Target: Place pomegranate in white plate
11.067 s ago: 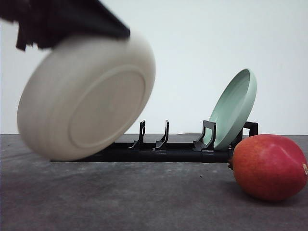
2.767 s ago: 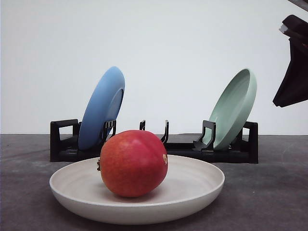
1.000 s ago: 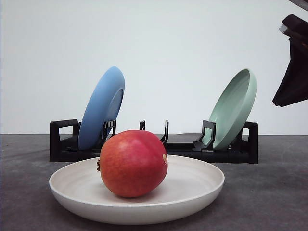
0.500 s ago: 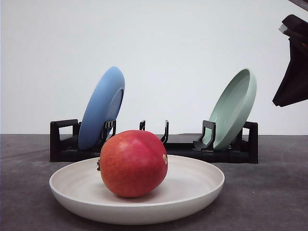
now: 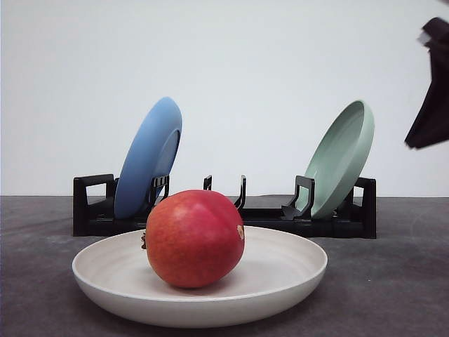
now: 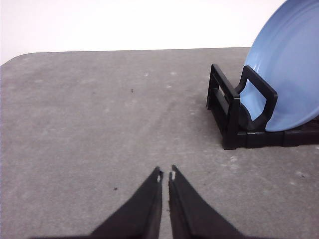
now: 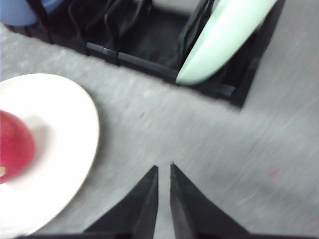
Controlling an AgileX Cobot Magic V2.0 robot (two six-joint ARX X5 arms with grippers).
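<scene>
Round red pomegranate [image 5: 194, 239] with yellow-orange blush sits in the wide shallow off-white plate [image 5: 280, 277], on the grey table [image 5: 393, 281]. Right black gripper [image 7: 164, 172] raised at upper right, above table beside plate, fingers nearly together, empty. Left black gripper [image 6: 166, 175] over bare table near black dish rack [image 6: 234, 117] holding tilted blue plate [image 6: 289, 74]; tips nearly touching, empty.

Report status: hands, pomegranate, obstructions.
Left hand shut, empty. Right hand shut, empty. Pomegranate resting in white plate. Nothing obstructing.
</scene>
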